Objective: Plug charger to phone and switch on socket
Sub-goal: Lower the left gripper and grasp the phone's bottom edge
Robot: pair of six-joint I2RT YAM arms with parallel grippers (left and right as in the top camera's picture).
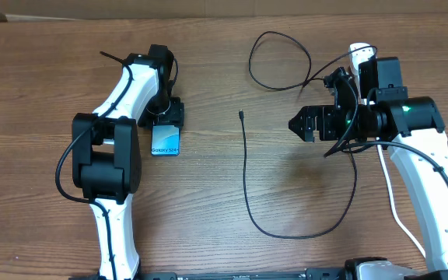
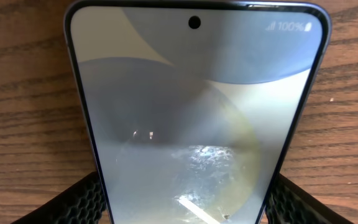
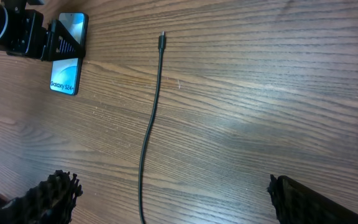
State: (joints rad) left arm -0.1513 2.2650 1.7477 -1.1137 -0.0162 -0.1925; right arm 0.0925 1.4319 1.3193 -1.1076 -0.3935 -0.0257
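Closest to the left wrist camera are two ribbed black fingers (image 2: 73,202), one at each bottom corner of the view, with the phone (image 2: 191,112) lying between them. They stand close against the long edges of the phone. Whether they really press on it, I cannot tell.

Largest in the scene is the brown wooden table (image 1: 193,233), and everything rests on it. Two arms, white with black joints, reach over it from the near edge. From above, the left gripper (image 1: 166,117) sits over the far end of the phone, on the left half of the table. The phone lies flat with its screen up, and the words "Galaxy S24+" can be read on its near end.

On the right side, the right gripper (image 1: 306,123) hangs above the bare wood with its fingers spread wide, and it has hold of nothing. Just behind that arm a small white part of the socket (image 1: 360,53) shows, while the rest is covered.

Between the two arms the thin black cable (image 1: 245,171) of the charger lies loose. It runs in a long line, curves near the front of the table and goes up under the right arm, and one more loop lies at the far side. Its small connector tip (image 1: 241,115) points to the far edge, well apart from the phone and not plugged in.
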